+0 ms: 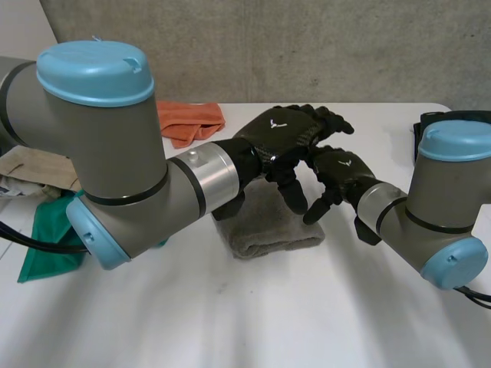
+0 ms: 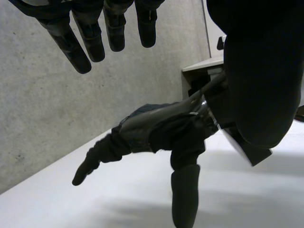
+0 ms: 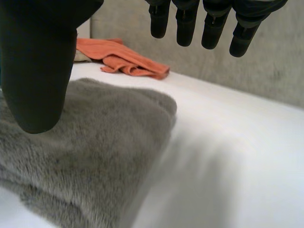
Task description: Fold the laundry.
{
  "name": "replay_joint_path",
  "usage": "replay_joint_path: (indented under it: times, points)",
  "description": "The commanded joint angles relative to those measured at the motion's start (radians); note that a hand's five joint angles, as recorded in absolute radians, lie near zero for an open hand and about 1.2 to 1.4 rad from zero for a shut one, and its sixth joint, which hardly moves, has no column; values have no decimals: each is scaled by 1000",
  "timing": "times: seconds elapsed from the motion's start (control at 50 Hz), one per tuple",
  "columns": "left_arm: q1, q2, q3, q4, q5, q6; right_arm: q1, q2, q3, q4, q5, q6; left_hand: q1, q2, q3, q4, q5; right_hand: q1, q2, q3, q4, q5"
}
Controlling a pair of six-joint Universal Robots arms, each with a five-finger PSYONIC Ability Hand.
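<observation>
A folded grey towel (image 1: pixel 267 228) lies on the white table (image 1: pixel 268 322) in the middle. My left hand (image 1: pixel 280 130) hovers over its far part, fingers relaxed and spread, holding nothing. My right hand (image 1: pixel 341 170) hangs just beside the left one, above the towel's right edge, fingers drooping and apart, also empty. In the right wrist view the grey towel (image 3: pixel 95 142) lies below the thumb (image 3: pixel 38 61) and the straight fingers (image 3: pixel 209 23), apart from them. The left wrist view has its own fingers (image 2: pixel 95 33) held straight, with my right hand (image 2: pixel 156 128) beyond them.
An orange cloth (image 1: pixel 188 119) lies crumpled at the back of the table, also seen past the towel as the orange cloth (image 3: pixel 123 59). A green cloth (image 1: pixel 46 238) and a beige cloth (image 1: pixel 31 169) lie at the left. A dark object (image 1: pixel 453 119) sits at the far right edge.
</observation>
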Motion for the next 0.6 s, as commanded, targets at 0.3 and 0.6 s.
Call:
replay_joint_path:
  times: [0.3, 0.6]
  points:
    - [8, 12, 7, -8, -27, -11, 156, 127, 81, -236, 93, -504, -38, -35, -39, -33, -47, -53, -35, -34, -36, -44]
    - [31, 16, -4, -10, -20, -40, 174, 213, 51, -327, 99, -505, -38, -35, -39, -33, -47, 11, 30, 31, 29, 20]
